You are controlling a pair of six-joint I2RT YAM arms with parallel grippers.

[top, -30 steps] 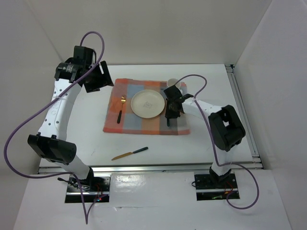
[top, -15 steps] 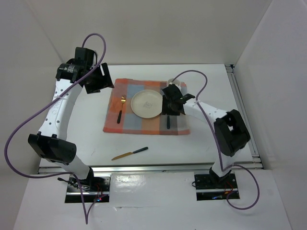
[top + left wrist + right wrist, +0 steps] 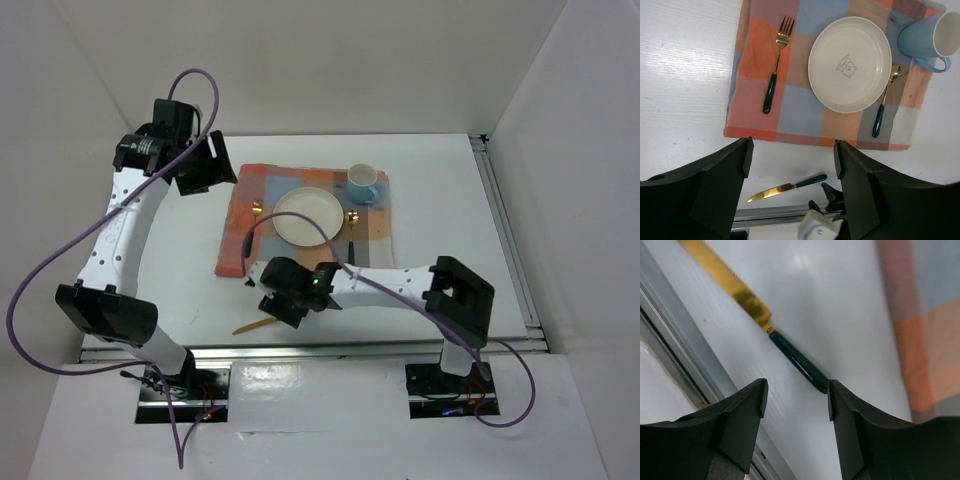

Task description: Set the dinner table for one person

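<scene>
right end effector (image 3: pixel 796 390) low over the knife (image 3: pixel 760 317), fingers spread, green handle's end lying between them, nothing pinched. left end effector (image 3: pixel 792 150) high above the mat (image 3: pixel 790 105), also spread, empty. knife flat on the white counter (image 3: pixel 450 190), between the mat's near hem and the near rail (image 3: pixel 690 355).

risks: thin handle flat on a hard surface, so closing fingers may scrape past or skid it toward the rail. a loose pinch could let the blade swing.

room: bare counter around the knife, tight only railward. on the mat, fork (image 3: pixel 775 65) left of plate (image 3: pixel 849 62), spoon (image 3: pixel 884 102) right, narrow strip beyond it, cup (image 3: pixel 930 35) at far corner.
</scene>
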